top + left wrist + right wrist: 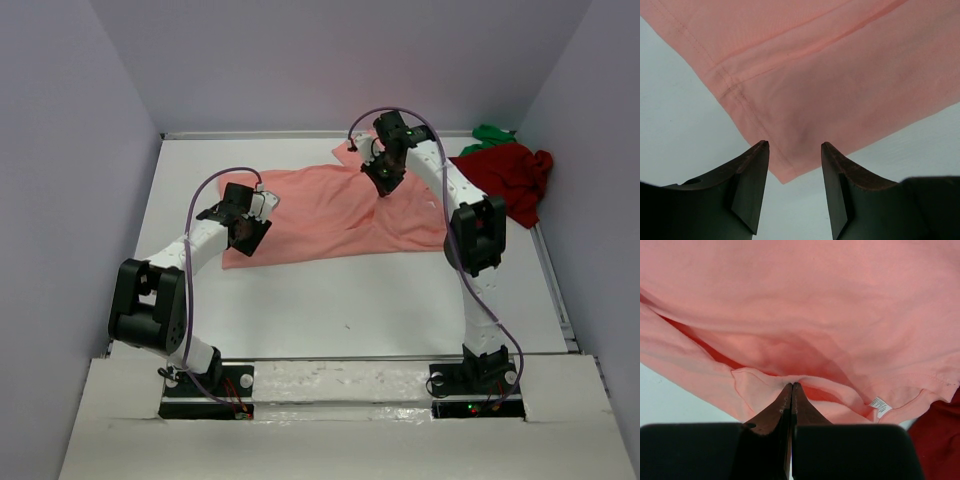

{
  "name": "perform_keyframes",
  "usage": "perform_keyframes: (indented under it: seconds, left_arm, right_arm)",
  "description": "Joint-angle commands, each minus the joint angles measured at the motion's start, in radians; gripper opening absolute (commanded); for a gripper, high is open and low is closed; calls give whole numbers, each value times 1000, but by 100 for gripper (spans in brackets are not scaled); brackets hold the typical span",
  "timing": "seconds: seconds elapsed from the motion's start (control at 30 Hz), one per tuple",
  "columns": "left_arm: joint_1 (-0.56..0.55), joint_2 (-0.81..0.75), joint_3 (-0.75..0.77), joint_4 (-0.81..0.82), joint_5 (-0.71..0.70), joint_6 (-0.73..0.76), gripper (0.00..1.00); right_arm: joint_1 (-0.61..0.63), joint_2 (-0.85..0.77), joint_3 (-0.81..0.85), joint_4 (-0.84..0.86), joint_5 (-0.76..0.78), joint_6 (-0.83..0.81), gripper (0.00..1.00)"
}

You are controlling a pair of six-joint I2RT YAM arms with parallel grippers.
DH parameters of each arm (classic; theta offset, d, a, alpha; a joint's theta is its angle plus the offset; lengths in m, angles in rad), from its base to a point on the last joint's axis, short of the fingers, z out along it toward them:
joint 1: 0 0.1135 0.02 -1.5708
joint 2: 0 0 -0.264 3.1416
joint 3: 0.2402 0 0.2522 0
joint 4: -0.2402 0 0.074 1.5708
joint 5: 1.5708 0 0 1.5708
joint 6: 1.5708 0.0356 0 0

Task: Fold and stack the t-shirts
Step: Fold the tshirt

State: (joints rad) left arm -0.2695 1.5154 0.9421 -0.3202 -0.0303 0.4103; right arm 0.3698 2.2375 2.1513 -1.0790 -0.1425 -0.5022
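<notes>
The salmon-pink t-shirt [330,212] lies spread across the middle of the white table. My right gripper [381,178] is over its far edge. In the right wrist view the right gripper [792,385] is shut, pinching a rolled edge of the pink cloth [805,305] near its white label [880,406]. My left gripper [244,232] hovers at the shirt's near-left corner. In the left wrist view the left gripper [795,146] is open, the hemmed corner [785,172] showing between its fingers. The dark red t-shirt [512,177] lies crumpled at the far right, with the green t-shirt [492,133] behind it.
Pale walls close in the table [350,300] on the left, back and right. The dark red shirt [940,440] sits just beside the pink shirt's right end. Both arm bases stand at the near edge.
</notes>
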Motion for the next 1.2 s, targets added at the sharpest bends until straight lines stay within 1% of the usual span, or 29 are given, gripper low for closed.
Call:
perform_keyframes:
  seconds: [0.0,0.2,0.43,0.7,0.97,1.17]
  left_arm:
    - [-7,0,-8,-5,-2,4,57]
    - [-7,0,-6,-5,-2,4,57]
    - [-7,5,-8,-7,-2,4,57]
    - [-5,12,-5,-10,-2,5,57]
    - [-7,16,-6,-8,-8,4,57]
    - [-7,20,-5,-8,-8,2,57]
  right_arm:
    - [14,-55,-8,86,33,-24,0]
    - [14,-35,-41,165,123,-27,0]
    - [14,4,-21,175,107,-25,0]
    - [14,19,-56,174,92,-39,0]
    - [23,66,-71,103,55,-51,0]
    - [23,88,-74,102,43,-65,0]
